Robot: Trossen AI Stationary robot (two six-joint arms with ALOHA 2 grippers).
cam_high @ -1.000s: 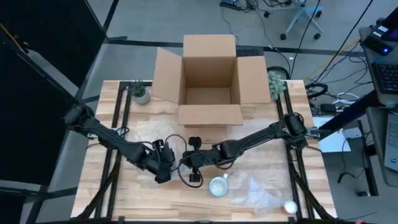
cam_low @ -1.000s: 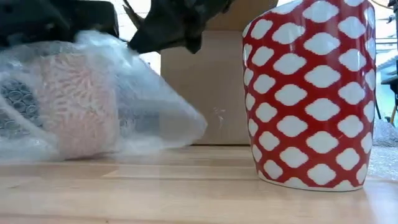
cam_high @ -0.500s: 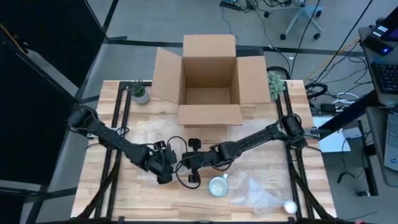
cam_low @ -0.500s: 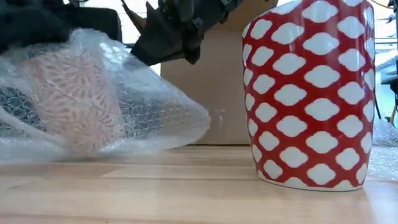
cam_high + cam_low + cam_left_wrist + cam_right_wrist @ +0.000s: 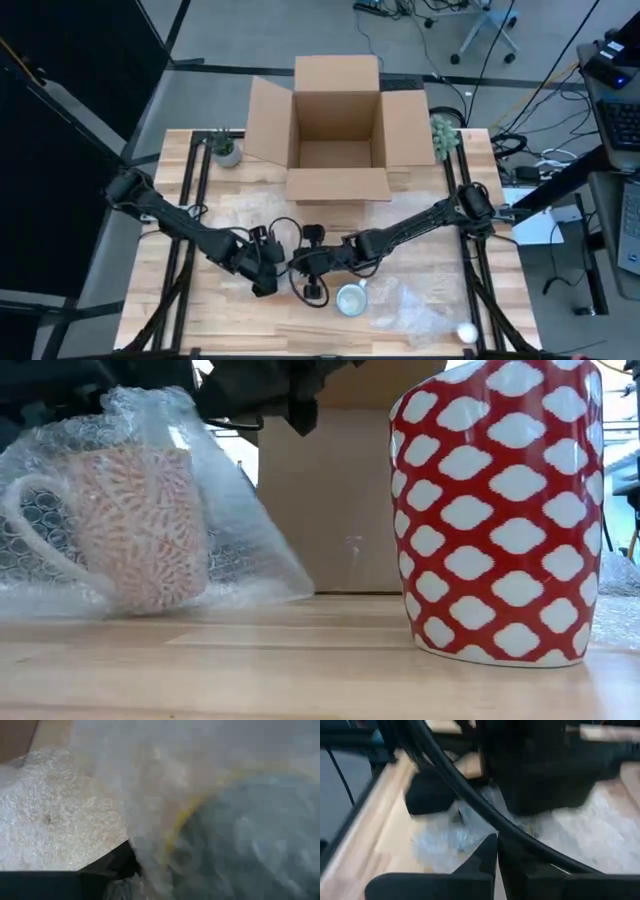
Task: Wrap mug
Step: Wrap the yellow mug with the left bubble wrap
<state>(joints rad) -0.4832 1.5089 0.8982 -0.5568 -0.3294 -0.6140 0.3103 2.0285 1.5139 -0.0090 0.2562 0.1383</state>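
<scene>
No text, label, brand, number or sign can be read in any view. The cardboard box [image 5: 337, 128] at twelve o'clock on the table [image 5: 230, 330] shows plain brown faces, and the red mug [image 5: 497, 510] carries only a white lozenge pattern, no lettering.

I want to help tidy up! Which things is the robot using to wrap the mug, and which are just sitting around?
In the job:
patterned mug
bubble wrap around it
left end effector
right end effector

Just lying about:
red-and-white mug
cardboard box
small potted plant
spare plastic sheet
</scene>
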